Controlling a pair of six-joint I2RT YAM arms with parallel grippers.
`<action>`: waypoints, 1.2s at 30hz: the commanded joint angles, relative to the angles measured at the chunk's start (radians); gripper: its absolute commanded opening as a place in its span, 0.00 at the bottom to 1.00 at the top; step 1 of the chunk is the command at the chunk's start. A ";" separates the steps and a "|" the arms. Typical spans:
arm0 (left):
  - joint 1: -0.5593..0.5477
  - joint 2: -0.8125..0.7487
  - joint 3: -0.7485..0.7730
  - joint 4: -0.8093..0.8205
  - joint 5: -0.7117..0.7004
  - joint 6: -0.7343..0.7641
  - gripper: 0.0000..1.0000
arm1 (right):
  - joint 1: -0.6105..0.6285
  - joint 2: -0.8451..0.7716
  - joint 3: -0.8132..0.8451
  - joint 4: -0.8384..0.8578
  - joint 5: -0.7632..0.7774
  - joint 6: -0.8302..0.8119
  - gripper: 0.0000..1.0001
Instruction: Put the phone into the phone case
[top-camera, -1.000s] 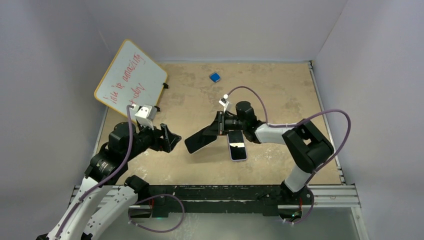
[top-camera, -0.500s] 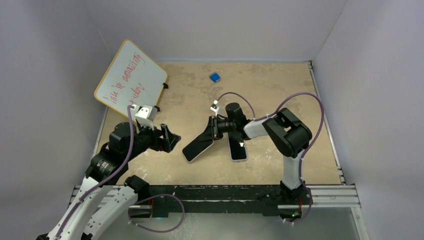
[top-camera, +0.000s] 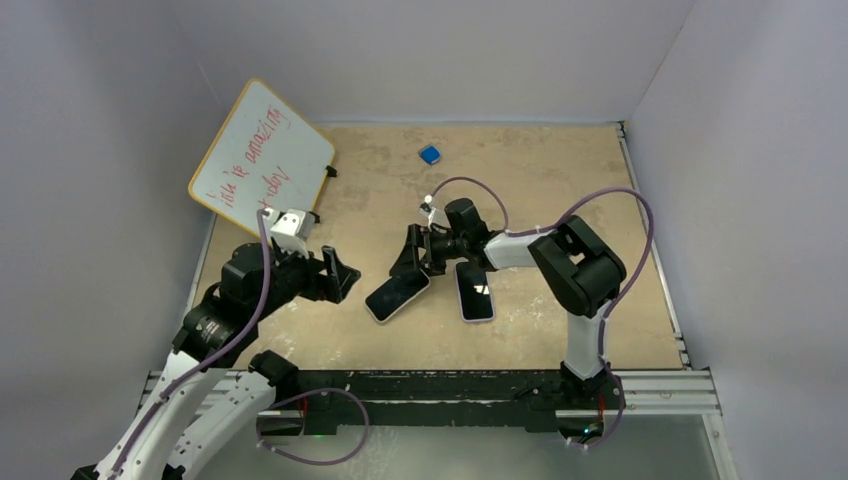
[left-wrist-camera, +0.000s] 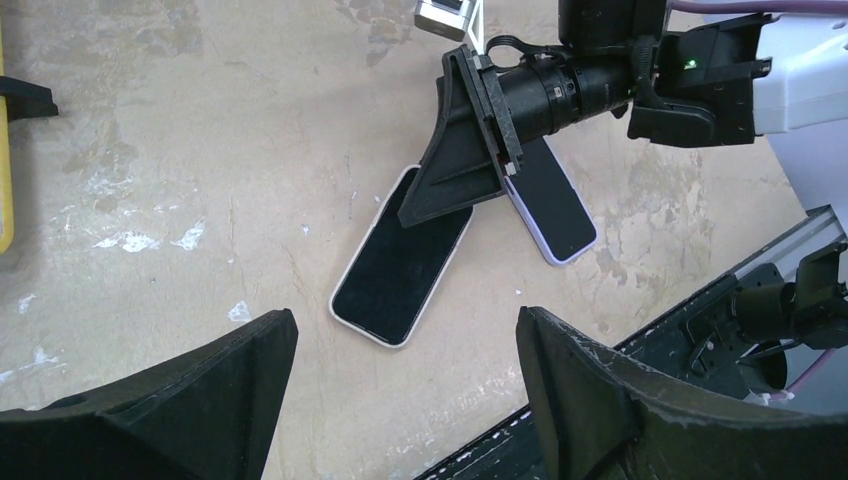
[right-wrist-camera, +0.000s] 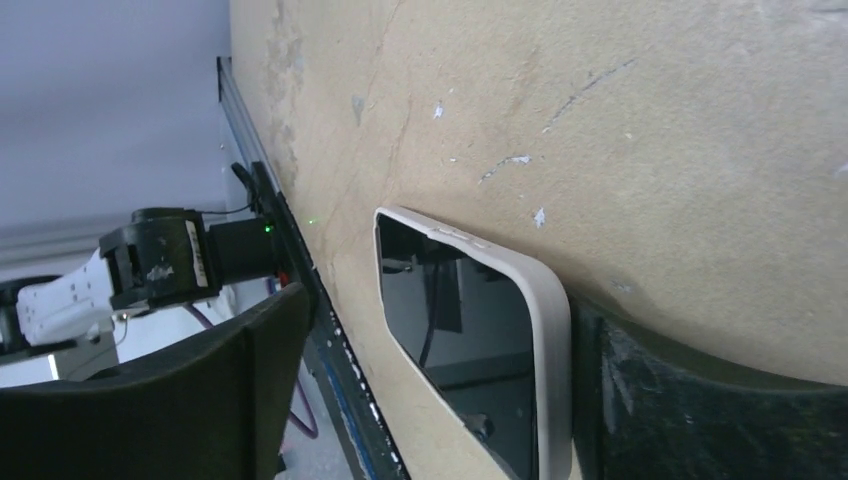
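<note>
Case (top-camera: 397, 296) lies flat (phone (top-camera: 475, 292) just beside), right gripper (top-camera: 418, 260) spread above.

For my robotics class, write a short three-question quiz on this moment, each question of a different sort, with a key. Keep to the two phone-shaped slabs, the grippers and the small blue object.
1. True or false: the left gripper holds one of the two phone-shaped slabs.
2. Where does the small blue object lie? A) alone, toward the far edge of the table; B) between the two slabs; C) in the left gripper.
3. Fill in: the right gripper is at the far end of the ___-rimmed slab.

Key
1. False: it is open, empty and apart from both slabs.
2. A.
3. White: the white-rimmed slab, not the purple-rimmed slab.
</note>
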 joint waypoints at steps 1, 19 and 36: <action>0.001 -0.018 0.013 -0.003 -0.020 0.005 0.84 | -0.015 -0.096 0.047 -0.143 0.089 -0.079 0.94; 0.001 -0.001 0.167 -0.081 -0.121 -0.010 0.88 | -0.013 -0.606 -0.012 -0.521 0.543 -0.203 0.99; 0.001 -0.064 0.169 0.033 -0.042 -0.088 0.94 | -0.013 -1.108 -0.035 -0.640 0.633 -0.138 0.99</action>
